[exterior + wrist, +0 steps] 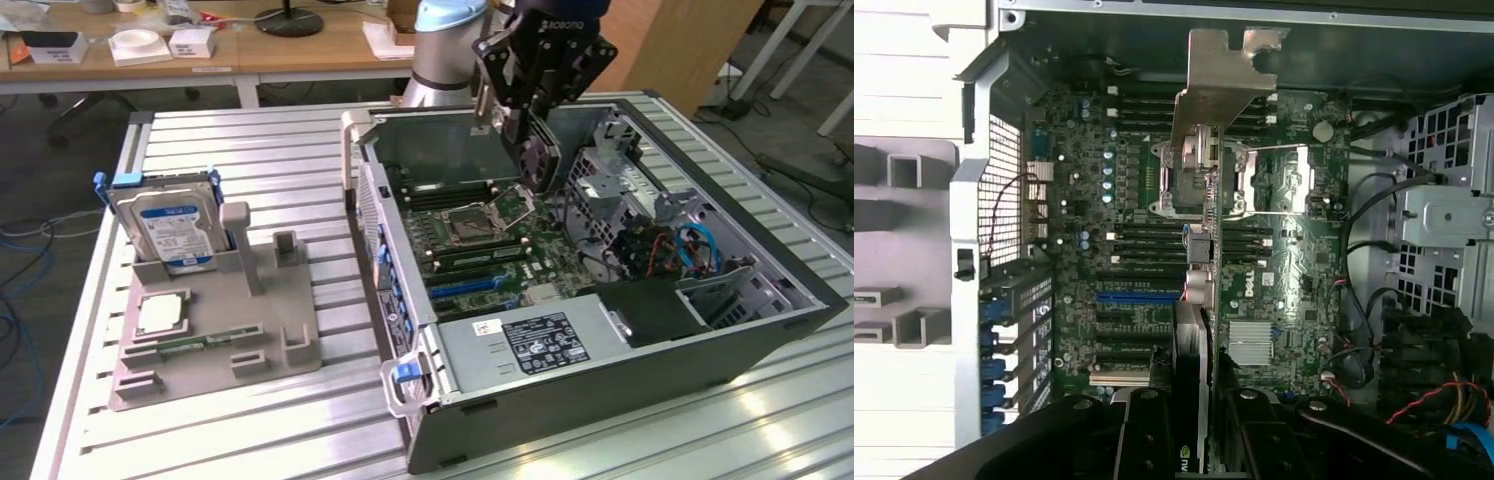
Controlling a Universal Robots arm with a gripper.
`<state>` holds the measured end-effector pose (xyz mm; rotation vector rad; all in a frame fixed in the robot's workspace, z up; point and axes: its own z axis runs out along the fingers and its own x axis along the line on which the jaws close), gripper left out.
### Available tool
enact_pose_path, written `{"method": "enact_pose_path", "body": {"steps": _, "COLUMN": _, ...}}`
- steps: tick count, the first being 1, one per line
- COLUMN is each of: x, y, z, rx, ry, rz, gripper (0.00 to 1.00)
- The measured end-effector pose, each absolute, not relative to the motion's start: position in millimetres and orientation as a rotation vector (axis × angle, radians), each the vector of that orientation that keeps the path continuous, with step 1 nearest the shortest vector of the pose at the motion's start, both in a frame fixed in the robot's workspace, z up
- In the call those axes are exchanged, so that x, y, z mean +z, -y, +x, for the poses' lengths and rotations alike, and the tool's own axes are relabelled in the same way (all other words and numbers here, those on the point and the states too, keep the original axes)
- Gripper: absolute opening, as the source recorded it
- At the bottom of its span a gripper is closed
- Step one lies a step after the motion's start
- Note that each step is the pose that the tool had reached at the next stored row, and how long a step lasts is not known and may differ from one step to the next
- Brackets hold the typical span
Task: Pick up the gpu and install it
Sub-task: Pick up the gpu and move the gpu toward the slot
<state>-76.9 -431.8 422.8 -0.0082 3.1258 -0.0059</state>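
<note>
My gripper hangs over the open computer case, shut on the gpu. The gpu is a dark card held edge-on and upright, its round fan face showing in the exterior view. In the wrist view the gpu runs as a narrow slab from between my black fingers, ending in its silver metal bracket. It hovers above the green motherboard, over the CPU socket and beside the blue expansion slot. The card is clear of the board.
A grey fixture stands at the exterior view's left, holding the silver hard drive, a processor chip and a small green memory stick. Inside the case are the power supply, drive cages and cables.
</note>
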Motion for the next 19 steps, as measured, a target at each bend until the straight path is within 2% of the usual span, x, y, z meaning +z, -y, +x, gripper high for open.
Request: {"method": "enact_pose_path", "body": {"steps": 19, "x": 423, "y": 432, "z": -44, "rx": -0.006, "ry": -3.126, "rz": -0.008, "gripper": 0.27}}
